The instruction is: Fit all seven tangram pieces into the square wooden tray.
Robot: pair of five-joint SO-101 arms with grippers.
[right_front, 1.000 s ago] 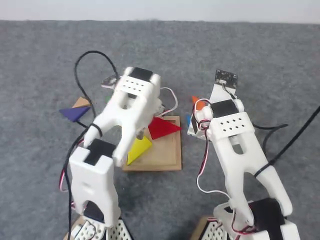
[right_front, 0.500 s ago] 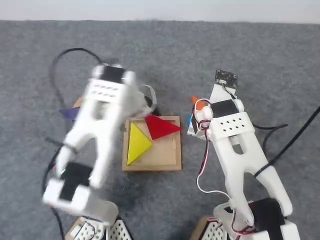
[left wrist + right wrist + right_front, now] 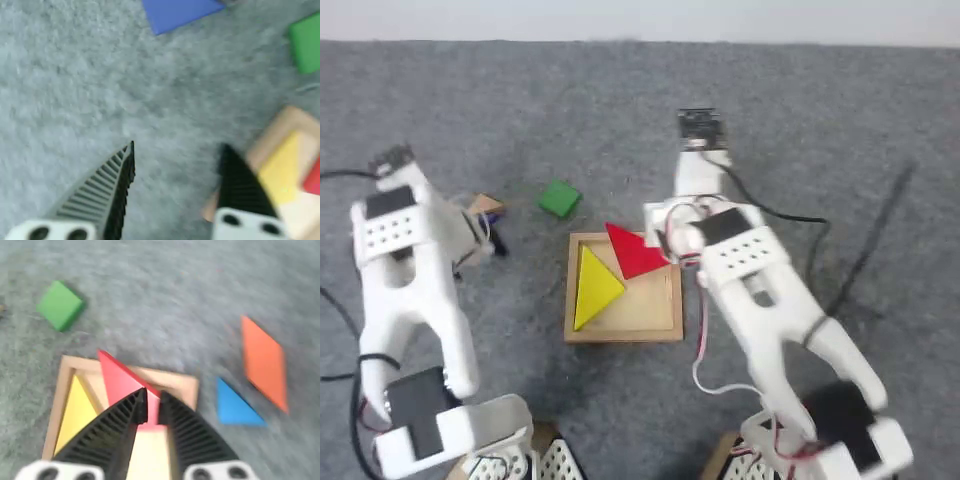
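My R claw [image 3: 152,407] is pinched shut, empty, by the red tri [image 3: 122,377], which lies across the far rim of the tray [image 3: 650,300]. Yellow tri [image 3: 592,285] sits inside, left half. L claw [image 3: 177,147] hangs open over carpet near the tray.

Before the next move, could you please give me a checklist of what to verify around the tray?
1. The red triangle is seated in the tray: not ok; one corner overhangs the far rim.
2. The right pincer holds the red triangle: not ok; shut empty, by it.
3. The yellow triangle is in the tray: ok; inside, on the left arm's side.
4. The left pincer is clear of the tray: ok; open, empty, above the carpet.
5. The green square, blue triangle and orange parallelogram are in the tray: not ok; all lie on the carpet.
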